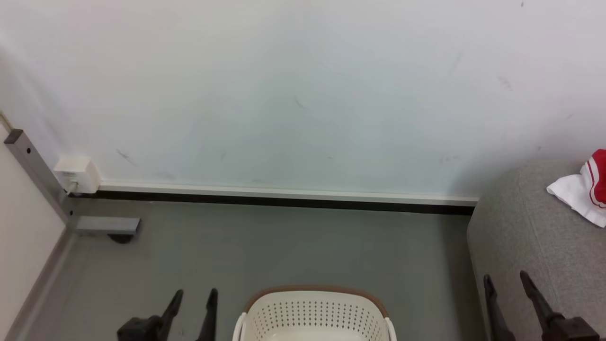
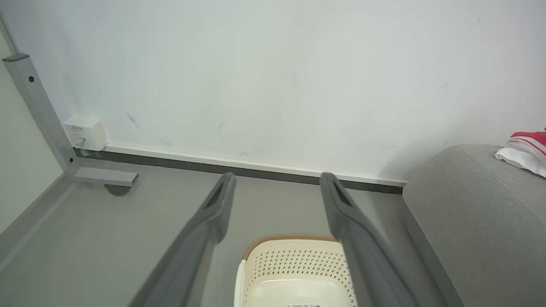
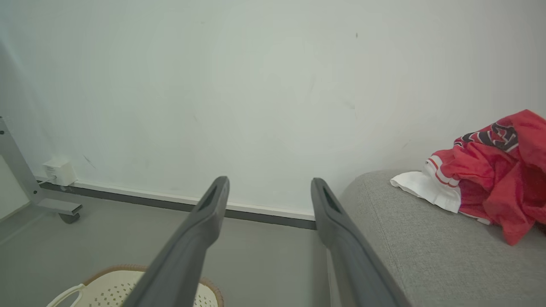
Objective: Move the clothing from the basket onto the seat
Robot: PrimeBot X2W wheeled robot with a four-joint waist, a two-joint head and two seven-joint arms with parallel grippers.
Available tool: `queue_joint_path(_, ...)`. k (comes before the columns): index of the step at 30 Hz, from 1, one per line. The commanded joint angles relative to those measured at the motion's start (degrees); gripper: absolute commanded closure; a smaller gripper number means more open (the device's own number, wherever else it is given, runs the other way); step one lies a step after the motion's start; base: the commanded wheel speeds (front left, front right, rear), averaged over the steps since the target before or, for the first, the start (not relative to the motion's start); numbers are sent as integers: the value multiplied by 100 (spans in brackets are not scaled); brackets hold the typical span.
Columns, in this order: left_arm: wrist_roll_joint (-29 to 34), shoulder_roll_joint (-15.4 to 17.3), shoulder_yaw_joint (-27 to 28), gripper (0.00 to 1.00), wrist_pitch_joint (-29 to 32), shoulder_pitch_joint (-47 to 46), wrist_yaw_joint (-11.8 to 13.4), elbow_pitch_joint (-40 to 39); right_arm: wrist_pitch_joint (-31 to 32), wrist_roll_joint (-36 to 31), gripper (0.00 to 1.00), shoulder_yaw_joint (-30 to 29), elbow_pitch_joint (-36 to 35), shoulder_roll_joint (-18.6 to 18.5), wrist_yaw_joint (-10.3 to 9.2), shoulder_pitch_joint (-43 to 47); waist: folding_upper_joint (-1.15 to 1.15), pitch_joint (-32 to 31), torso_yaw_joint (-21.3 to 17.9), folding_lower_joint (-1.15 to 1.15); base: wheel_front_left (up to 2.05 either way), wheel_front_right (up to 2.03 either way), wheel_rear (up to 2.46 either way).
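- The left hand (image 1: 195, 294) hangs low, just left of the basket (image 1: 315, 289). Its two fingers are spread as wide as they go, with nothing between them.
- The right hand (image 1: 504, 278) is just as wide apart and empty, in front of the near end of the seat (image 1: 521, 237).
- The basket stands on the floor (image 1: 284, 246) between the two hands and close beside the seat. The part of its inside seen from the left wrist is bare glossy plastic with no fabric, but its near half is cut off.
- The step in hand looks like a last check. Tilt the view down to take in the whole basket floor before calling it done.
- If a piece remains, pinch a raised fold, lift it straight up clear of the brown rim, and drop it well in from the seat's rounded end.
- A sticker (image 2: 303, 305) on the basket floor carries barcode-like marks, too small to read.
- The clothing (image 3: 490, 183) lies bunched on top of the seat, well apart from the basket, with a white panel with red stripes toward the seat's end.
- The lettering (image 3: 490, 135) on the red cloth is dark with a white outline, but it is crumpled and cannot be read.
- The wall box (image 2: 85, 132) at the foot of the wall has fine print, which is illegible.
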Motion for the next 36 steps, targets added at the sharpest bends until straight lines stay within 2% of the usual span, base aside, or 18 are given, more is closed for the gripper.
queue_joint_path(1,115,3,102,0,-1,117,-24,21,-27,54,0,14,-23,6,-20,137,0,-61,11,1,0,0,0)
queue_joint_path(9,417,-214,659,0,0,381,-291,113,-29,275,0,196,5,7,-20,340,0,-169,-40,1,0,0,0)
queue_joint_path(22,883,-529,1057,0,-1,347,-629,196,-26,325,0,221,90,7,-20,338,0,-182,-61,1,0,0,0)
queue_joint_path(23,854,-549,1049,0,-1,342,-721,204,-26,327,0,222,96,7,-20,337,0,-183,-62,1,0,0,0)
queue_joint_path(24,848,-560,1048,100,0,337,-735,209,-5,316,100,228,83,8,0,268,0,-184,-62,1,0,0,0)
queue_joint_path(27,846,-607,1030,100,12,390,-736,339,31,337,100,225,206,18,0,305,0,-185,-64,1,0,0,0)
queue_joint_path(36,-88,-646,1250,100,306,270,-809,287,314,1354,100,100,170,15,-1,181,0,-161,-87,1,0,0,0)
